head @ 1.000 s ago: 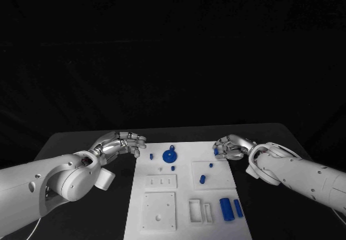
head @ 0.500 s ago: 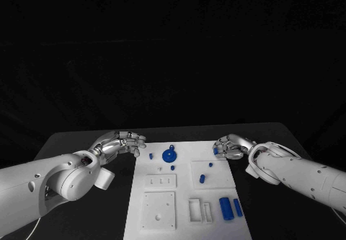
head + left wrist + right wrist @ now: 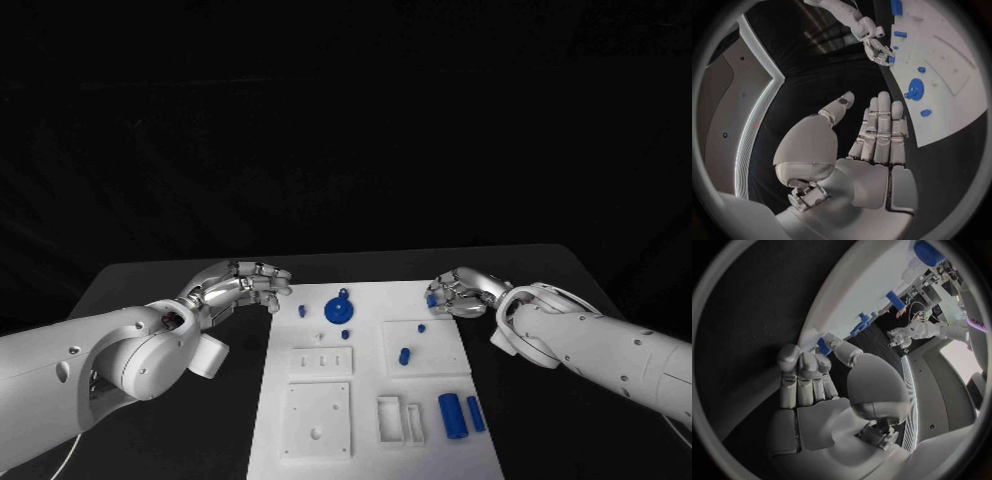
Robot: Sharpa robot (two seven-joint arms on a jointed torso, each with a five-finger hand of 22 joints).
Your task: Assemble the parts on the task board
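Several small blue plastic parts lie on the flat white rectangular task board [image 3: 378, 385], which rests mid-way on the black surface [image 3: 159, 285]. Seen from the head camera, a blue round gear-like part [image 3: 339, 310] sits toward the board's far end, a little blue peg [image 3: 303, 312] just beside it, and two blue cylinders [image 3: 462, 414] lie side by side near the board's near right corner. The silver left hand [image 3: 235, 286] hovers just off the board's far left corner, fingers half curled and holding nothing. The silver right hand [image 3: 464, 294] is at the far right corner, fingers bunched around a small blue piece [image 3: 431, 299].

From the left wrist, the left hand [image 3: 861, 150] shows a bare palm with straight fingers, the gear-like part [image 3: 915, 89] on the board beyond.

From the right wrist, the right hand [image 3: 826, 395] has its fingers part open around the small blue piece [image 3: 824, 346] at the board's edge [image 3: 848, 315].

I judge these parts light, rigid and smooth, so likely to slip or tip; a fingertip pinch across the sides seems best, and the gear by its raised hub.
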